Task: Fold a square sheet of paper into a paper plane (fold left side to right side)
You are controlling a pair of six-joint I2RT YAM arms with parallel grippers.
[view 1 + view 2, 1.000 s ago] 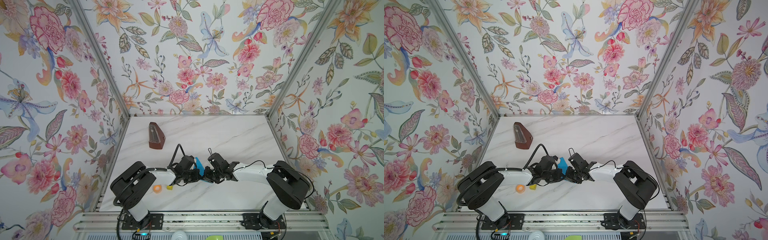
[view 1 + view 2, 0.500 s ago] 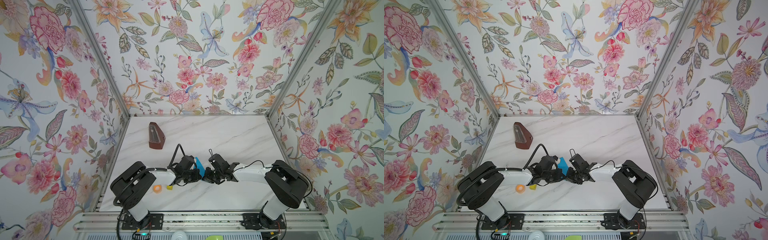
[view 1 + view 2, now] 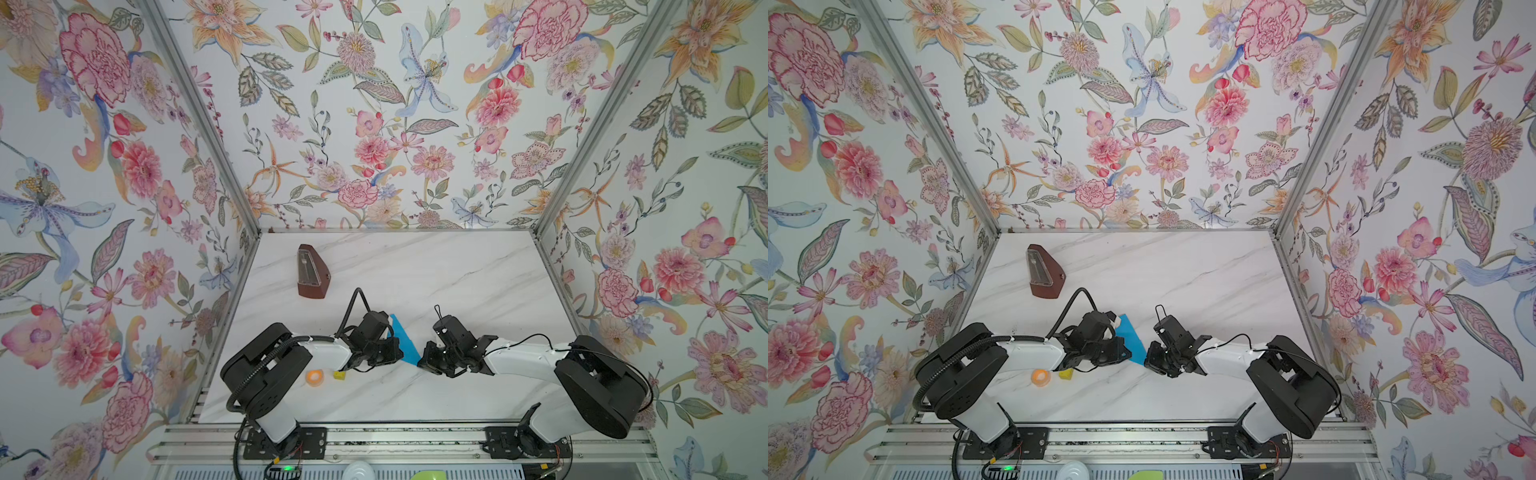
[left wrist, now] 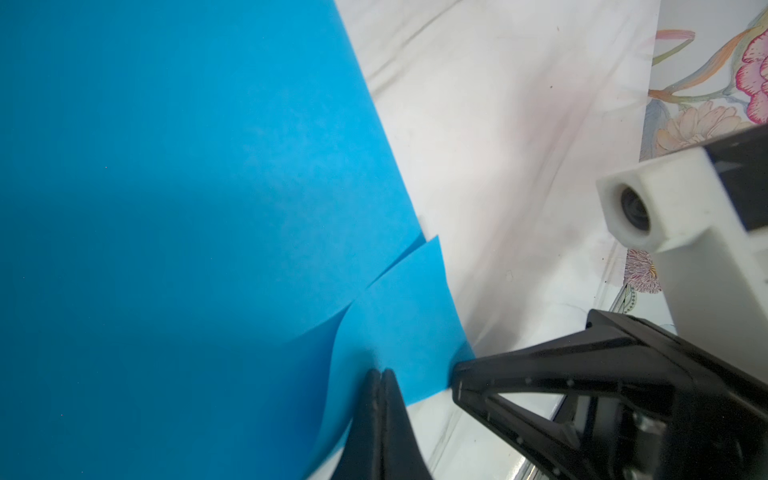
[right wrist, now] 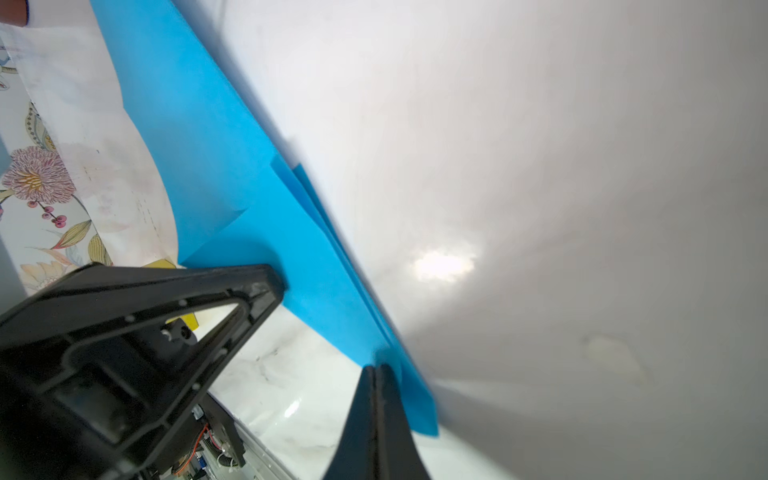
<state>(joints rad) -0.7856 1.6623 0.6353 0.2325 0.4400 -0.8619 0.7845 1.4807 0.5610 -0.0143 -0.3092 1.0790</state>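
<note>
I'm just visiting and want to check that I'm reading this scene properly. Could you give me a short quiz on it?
1. True or false: the right gripper stands wide open.
2. The paper between the grippers is: A red, B blue, C green?
3. Fill in: beside the yellow block lies a small ____ ring.
Key: 1 false, it is shut; 2 B; 3 orange.

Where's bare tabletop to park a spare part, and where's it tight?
Free: back right of the table, from the brown wedge across to the right wall; also the front strip between the arm bases. Tight: centre, where left gripper and right gripper pinch the blue paper, and by the orange roll and yellow block.
</note>
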